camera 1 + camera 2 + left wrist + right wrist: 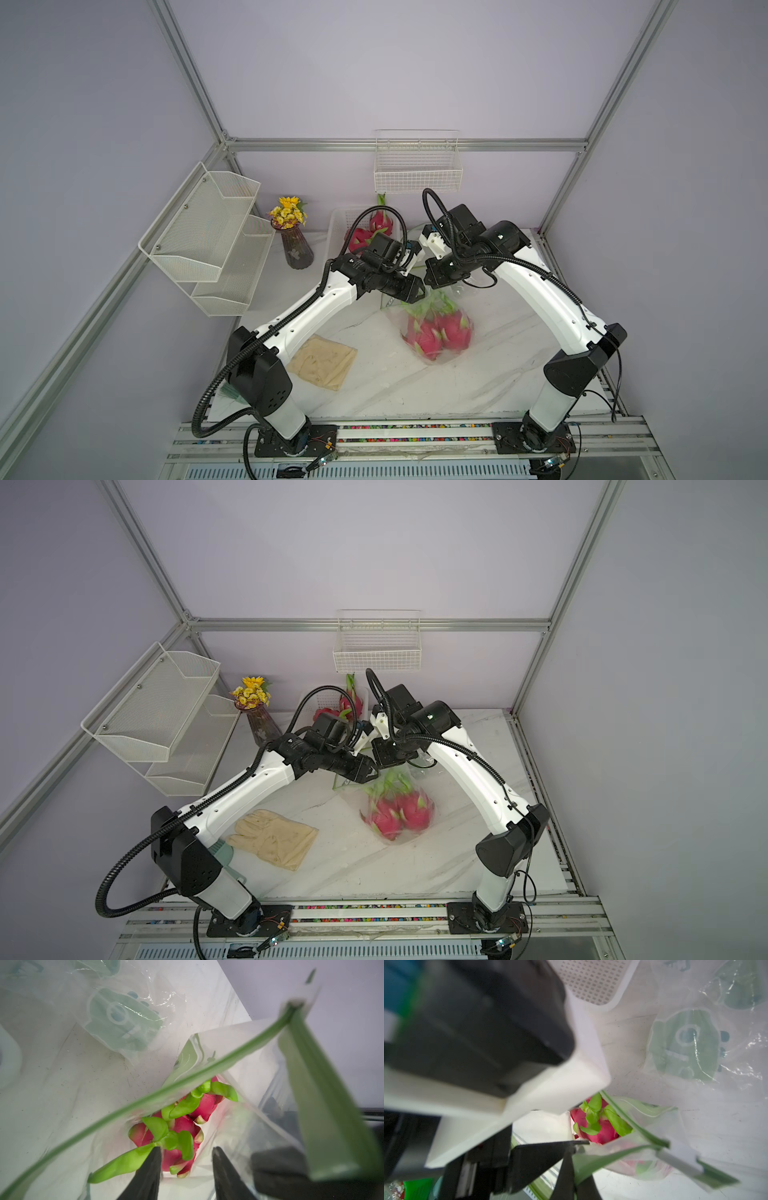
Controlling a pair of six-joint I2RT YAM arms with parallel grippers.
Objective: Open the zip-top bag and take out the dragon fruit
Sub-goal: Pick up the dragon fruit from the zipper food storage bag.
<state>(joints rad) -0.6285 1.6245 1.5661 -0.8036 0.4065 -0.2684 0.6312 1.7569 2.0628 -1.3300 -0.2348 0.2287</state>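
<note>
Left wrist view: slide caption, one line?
Left tool, jaws apart, at the mouth of the open zip-top bag, dragon fruit visible inside.

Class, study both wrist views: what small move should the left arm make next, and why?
Probably close the left gripper on the free edge of the bag's mouth, to pull it open wider. The right gripper is shut on the zip edge, holding the mouth open, and the left jaws stand open, up at that mouth.
</note>
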